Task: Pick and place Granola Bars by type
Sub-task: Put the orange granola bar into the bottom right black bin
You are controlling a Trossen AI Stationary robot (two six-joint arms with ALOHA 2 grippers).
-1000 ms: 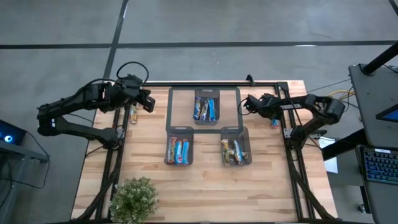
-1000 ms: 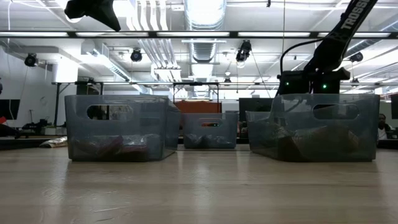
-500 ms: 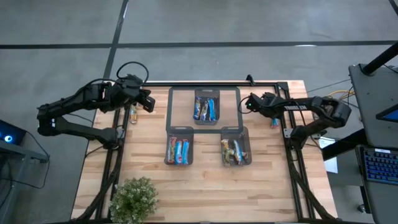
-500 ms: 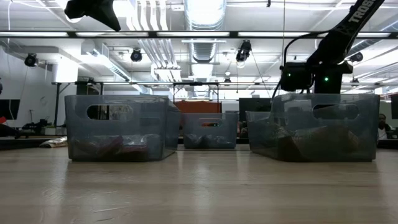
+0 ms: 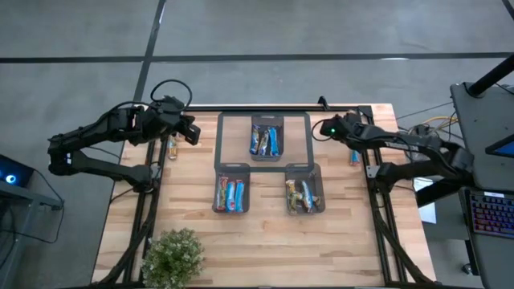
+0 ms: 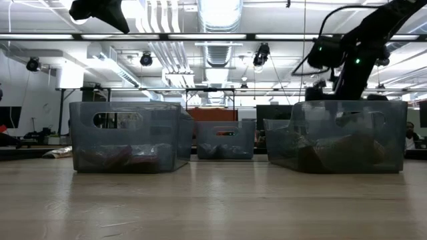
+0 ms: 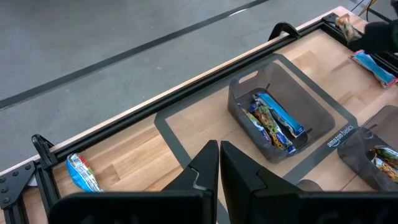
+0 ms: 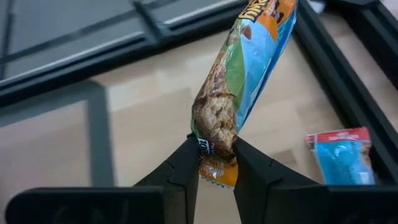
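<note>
Grey concrete floor [image 5: 337, 28] with dark seams, fluorescent ceiling strips [image 6: 220, 37], exposed ducts [image 6: 160, 20] overhead

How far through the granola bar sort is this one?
Mostly done: all three bins already hold bars. In hand: the right gripper is shut on a granola bar, held above the table's far right side. Left: a blue bar near the right edge and another loose bar at the left edge, near the shut left gripper.

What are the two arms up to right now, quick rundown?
Right pincer shut on a granola bar, up near the far bin. Left pincer shut, empty, waiting at the table's left edge. Loose bars remain. Nothing in the way.
</note>
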